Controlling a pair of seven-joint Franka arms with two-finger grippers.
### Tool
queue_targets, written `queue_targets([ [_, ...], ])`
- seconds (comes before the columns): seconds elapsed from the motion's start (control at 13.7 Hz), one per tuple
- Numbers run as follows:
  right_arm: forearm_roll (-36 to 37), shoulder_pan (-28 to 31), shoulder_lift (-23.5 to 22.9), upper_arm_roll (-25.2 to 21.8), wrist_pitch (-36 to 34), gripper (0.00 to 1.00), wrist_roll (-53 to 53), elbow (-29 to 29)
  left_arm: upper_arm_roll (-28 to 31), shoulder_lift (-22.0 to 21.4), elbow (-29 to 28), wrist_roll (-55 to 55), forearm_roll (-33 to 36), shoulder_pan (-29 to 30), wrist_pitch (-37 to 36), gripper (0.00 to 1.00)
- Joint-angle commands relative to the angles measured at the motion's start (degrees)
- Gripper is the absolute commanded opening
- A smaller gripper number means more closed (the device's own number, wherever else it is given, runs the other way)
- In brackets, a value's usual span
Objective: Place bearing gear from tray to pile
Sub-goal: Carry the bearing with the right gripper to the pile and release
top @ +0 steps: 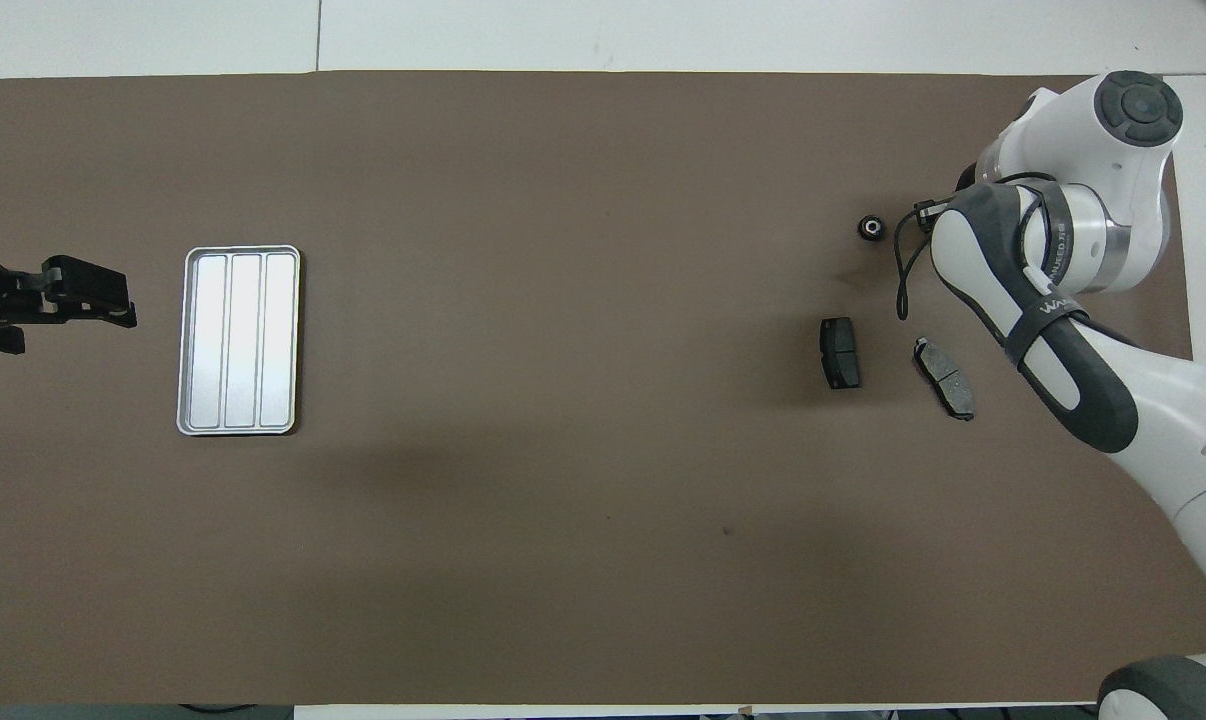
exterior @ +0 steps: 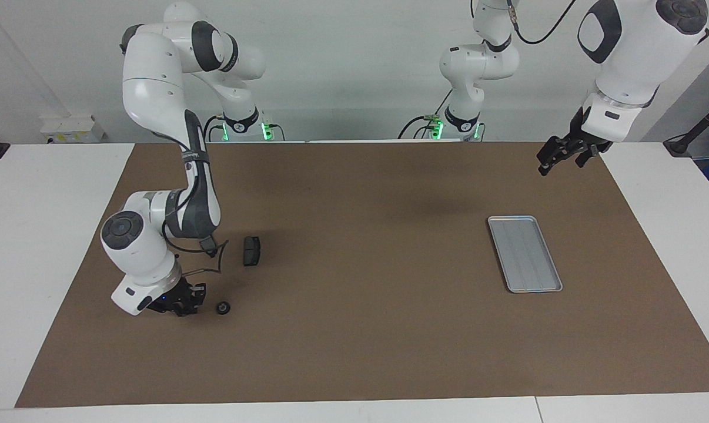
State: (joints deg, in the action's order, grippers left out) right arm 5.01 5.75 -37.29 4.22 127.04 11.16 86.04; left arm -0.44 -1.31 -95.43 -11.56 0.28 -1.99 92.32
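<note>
The bearing gear, a small black ring, lies on the brown mat toward the right arm's end; it also shows in the overhead view. My right gripper is low at the mat right beside the gear, apart from it; in the overhead view the arm's wrist hides it. Two dark brake pads lie nearer to the robots than the gear. The white arc is not in view. The silver tray lies empty toward the left arm's end. My left gripper is open and empty, raised over the mat's edge.
The brown mat covers most of the white table. Both brake pads show in the facing view; the right arm partly hides one. A loose black cable hangs from the right arm's wrist by the gear.
</note>
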Motion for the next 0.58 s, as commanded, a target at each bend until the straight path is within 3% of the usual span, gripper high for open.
queue_targets([
  [0.0,0.0,-0.1,3.2,0.8,-2.2,1.0,0.6,1.0,0.3,-0.7,-0.6,0.4,-0.5,-0.3,-0.4,1.0],
  [0.51,0.1,-2.4,15.0,1.3,-15.3,1.0,0.4,0.8,0.3,-0.7,-0.6,0.4,-0.5,-0.3,-0.4,1.0],
])
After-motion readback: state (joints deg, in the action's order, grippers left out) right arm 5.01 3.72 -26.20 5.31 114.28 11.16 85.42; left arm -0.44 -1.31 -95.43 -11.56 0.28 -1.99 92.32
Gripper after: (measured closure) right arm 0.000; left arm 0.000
